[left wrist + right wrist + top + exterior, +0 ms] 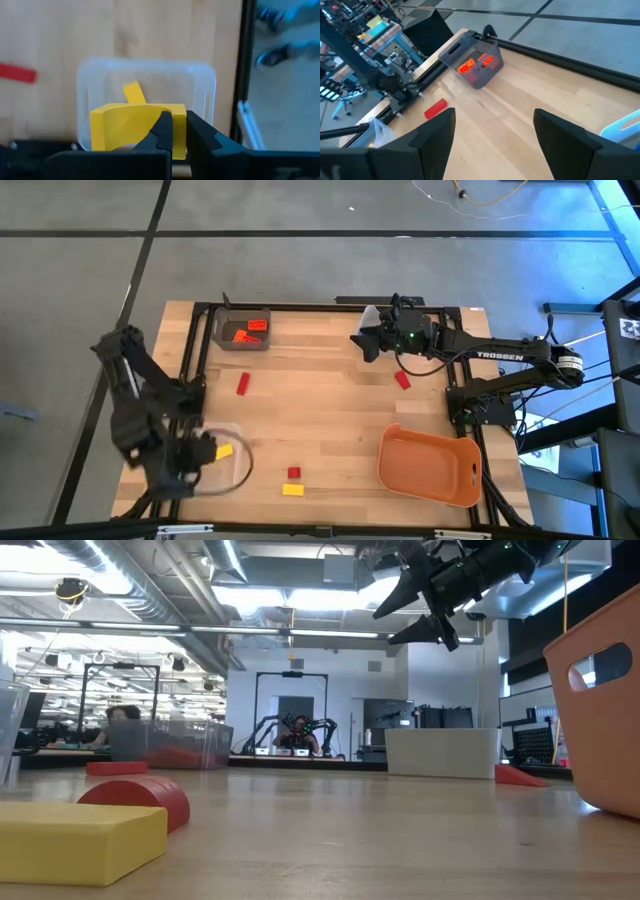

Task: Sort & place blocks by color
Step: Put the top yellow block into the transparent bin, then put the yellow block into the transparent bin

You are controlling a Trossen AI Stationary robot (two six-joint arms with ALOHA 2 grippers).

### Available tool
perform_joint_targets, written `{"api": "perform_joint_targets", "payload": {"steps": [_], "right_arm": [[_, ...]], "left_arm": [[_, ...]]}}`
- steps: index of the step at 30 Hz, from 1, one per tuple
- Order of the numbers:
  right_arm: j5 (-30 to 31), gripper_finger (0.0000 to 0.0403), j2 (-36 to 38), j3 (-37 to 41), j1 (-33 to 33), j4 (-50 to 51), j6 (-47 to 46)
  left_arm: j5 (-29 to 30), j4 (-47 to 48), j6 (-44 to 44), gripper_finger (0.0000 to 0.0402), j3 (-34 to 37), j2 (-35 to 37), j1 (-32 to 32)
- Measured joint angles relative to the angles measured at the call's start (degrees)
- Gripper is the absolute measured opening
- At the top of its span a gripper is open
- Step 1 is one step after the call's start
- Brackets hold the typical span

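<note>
**Wooden table and what rests on it**

The light wooden table [330,410] carries a grey bin [243,330] at 11 o'clock, a clear bin [225,465] at 8 o'clock and an orange tray [430,468] at 4 o'clock. Loose blocks lie on the bare wood — a red block [243,384] near 10 o'clock, another red block [402,380] toward 2 o'clock, and a small red block [293,472] just beside a yellow block [292,490] at 6 o'clock.

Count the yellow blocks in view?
3: one held in the left gripper over the clear bin, one inside that bin, one near the table's front edge. Others may be hidden.
</note>
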State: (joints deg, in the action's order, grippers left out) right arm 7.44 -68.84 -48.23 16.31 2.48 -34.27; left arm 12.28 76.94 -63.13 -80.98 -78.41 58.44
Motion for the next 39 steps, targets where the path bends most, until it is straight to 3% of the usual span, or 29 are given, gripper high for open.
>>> {"api": "perform_joint_targets", "payload": {"steps": [3,6,11,16,21,28,34,39], "right_arm": [[-0.1,0.0268,0.0,0.0,0.0,0.0,0.0],[-0.1,0.0268,0.0,0.0,0.0,0.0,0.0],[-0.1,0.0268,0.0,0.0,0.0,0.0,-0.1],[-1.3,0.0268,0.0,0.0,0.0,-0.4,0.0],[-4.1,0.0268,0.0,0.0,0.0,-3.3,2.1],[-5.1,0.0268,0.0,0.0,0.0,-5.6,6.0],[-9.9,0.0268,0.0,0.0,0.0,-7.1,10.0],[-10.6,0.0268,0.0,0.0,0.0,-7.1,13.7]], "left_arm": [[0.1,-1.2,-4.2,0.0017,4.3,-1.8,4.5],[0.0,-8.6,-5.8,0.0017,9.6,-2.3,6.6],[-1.0,-20.9,-5.8,0.0017,18.5,-2.3,6.9],[-1.6,-22.1,-6.8,0.0053,22.2,-2.3,4.7],[-1.8,-22.0,-5.3,0.011,21.9,-2.0,1.8],[-10.6,-22.2,-8.2,0.0192,20.9,0.4,-1.3],[-11.4,-21.9,-5.6,0.0231,10.8,1.2,-7.3],[-12.9,-17.0,4.8,0.0233,0.4,-6.9,-16.1]]}}
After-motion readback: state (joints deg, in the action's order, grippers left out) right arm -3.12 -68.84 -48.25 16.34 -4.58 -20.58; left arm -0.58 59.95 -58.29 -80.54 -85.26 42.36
